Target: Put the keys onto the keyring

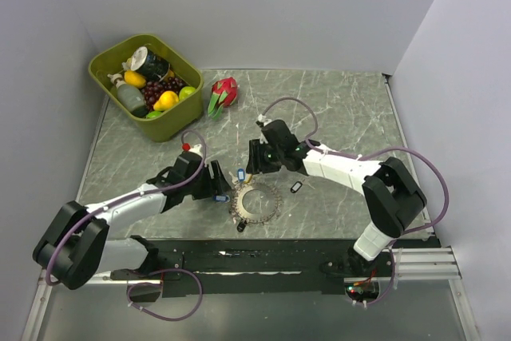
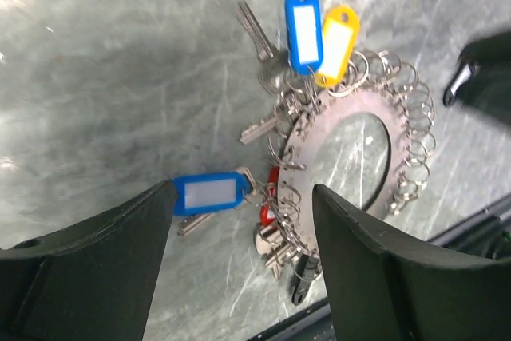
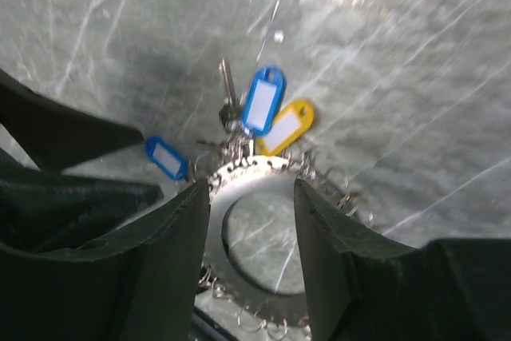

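Mid-table, keyring (image 1: 255, 201) lies flat; left gripper (image 2: 239, 201) gapes around blue-tag key (image 2: 206, 194) at its rim, right gripper (image 3: 249, 189) open above keyring. Key maybe already hooked; pulling could drag keyring into right gripper.

Grey marble-pattern table (image 1: 343, 109) carried a green bin (image 1: 102, 60) at the far left corner, with a red dragon fruit (image 1: 224, 93) just right of it. The keyring (image 1: 276, 202) lay flat at near centre. A blue-tagged key (image 1: 240, 173) lay at its far edge, a second blue tag (image 1: 221, 197) at its left, and a black-tagged key (image 1: 296, 187) loose just right.
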Robot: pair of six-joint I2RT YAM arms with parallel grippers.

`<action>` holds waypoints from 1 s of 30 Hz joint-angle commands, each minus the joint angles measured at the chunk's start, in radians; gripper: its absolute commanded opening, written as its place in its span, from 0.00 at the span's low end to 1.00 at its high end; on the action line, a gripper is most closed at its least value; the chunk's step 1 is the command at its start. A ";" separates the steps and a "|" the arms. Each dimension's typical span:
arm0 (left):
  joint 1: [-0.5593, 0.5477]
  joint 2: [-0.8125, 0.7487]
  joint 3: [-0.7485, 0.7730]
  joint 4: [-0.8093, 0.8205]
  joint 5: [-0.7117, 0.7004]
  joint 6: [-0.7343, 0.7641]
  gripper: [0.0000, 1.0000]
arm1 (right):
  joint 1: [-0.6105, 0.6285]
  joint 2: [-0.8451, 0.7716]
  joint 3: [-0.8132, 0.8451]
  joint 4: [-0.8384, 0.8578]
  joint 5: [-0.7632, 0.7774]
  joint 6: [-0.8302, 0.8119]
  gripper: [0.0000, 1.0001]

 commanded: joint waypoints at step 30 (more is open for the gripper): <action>0.083 0.224 0.104 0.154 0.082 0.063 0.71 | 0.058 0.103 0.031 -0.057 0.199 0.142 0.38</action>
